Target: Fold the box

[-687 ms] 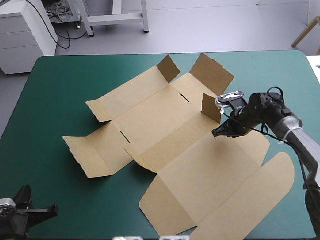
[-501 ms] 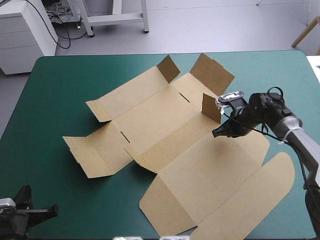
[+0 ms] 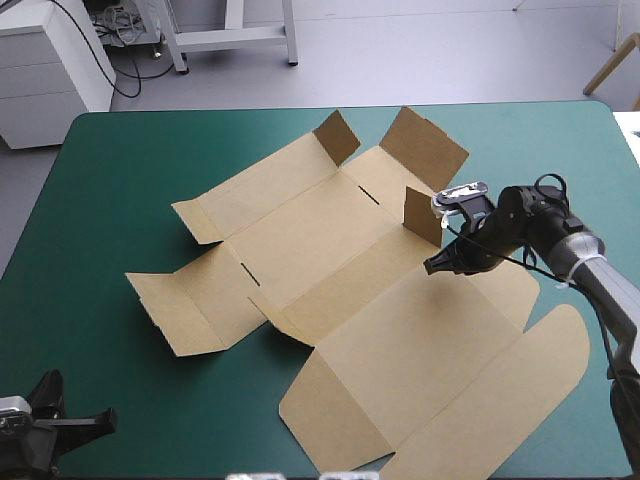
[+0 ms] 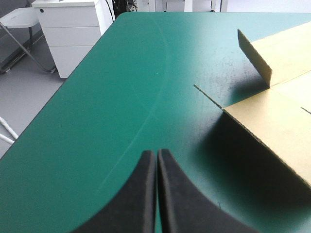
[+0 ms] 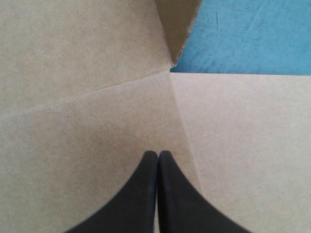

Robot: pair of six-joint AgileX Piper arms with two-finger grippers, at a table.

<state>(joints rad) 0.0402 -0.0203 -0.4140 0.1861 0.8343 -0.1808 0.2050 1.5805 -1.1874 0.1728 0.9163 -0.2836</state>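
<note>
The brown box lies mostly flat in the middle of the teal-green table, a cut sheet with a few small flaps standing up at its far side. My right gripper is shut, its tip low over the board near a small upright flap. In the right wrist view its shut fingers point at a crease of the box, close to the flap's base. My left gripper is shut over bare cover at the near left corner, with the box's corner ahead of it and off to one side.
The teal-green cover shows wide bare stretches at the left and far right of the table. A white cabinet stands beyond the far left corner. The box's large lid panels reach near the table's front right edge.
</note>
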